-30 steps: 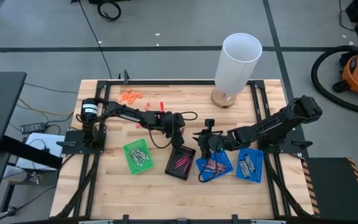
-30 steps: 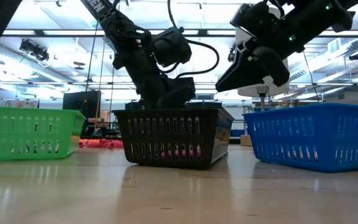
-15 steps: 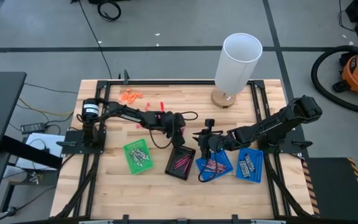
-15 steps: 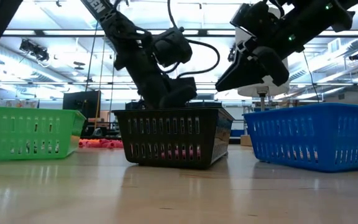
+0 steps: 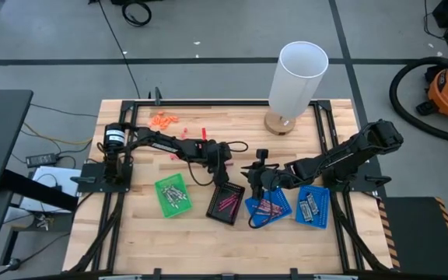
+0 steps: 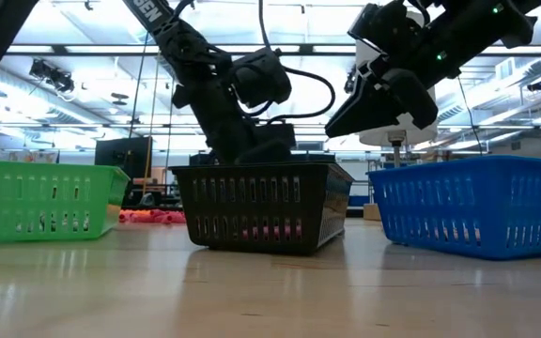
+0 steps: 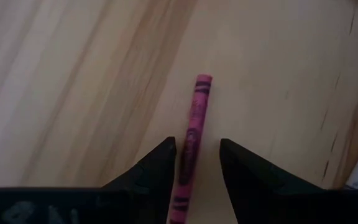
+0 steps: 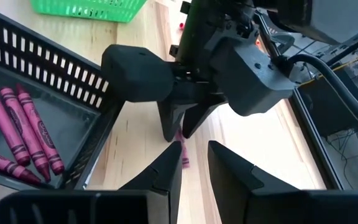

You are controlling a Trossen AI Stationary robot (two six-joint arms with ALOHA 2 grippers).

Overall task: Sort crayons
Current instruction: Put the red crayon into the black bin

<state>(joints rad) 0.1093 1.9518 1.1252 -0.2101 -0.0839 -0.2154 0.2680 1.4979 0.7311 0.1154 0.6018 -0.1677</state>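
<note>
Straddling a pink crayon (image 7: 192,127) on the bare table (image 5: 142,225): left gripper (image 7: 194,163) is down just behind the black tray (image 5: 226,204), fingers spread either side of the stick, not yet pinching as far as the left wrist view shows; contact with the pads is hard to call. Step in hand: picking this stray magenta crayon for the black tray, which already holds other pink crayons (image 8: 18,127).

Right gripper (image 8: 192,163) hangs just beside, over the gap between the black tray and the near blue tray (image 5: 268,207), fingers parted with nothing between them, pointing at the left one. Grey crayons (image 5: 173,194) sit in the green tray (image 5: 162,207) and in the far blue tray (image 5: 313,208).

Next move, my read: close the left fingers squarely on the crayon mid-length, lift clear of the tray wall, then carry over the rim and drop. Risk: the two grippers are close, so the right arm should hold off during the lift.
</note>
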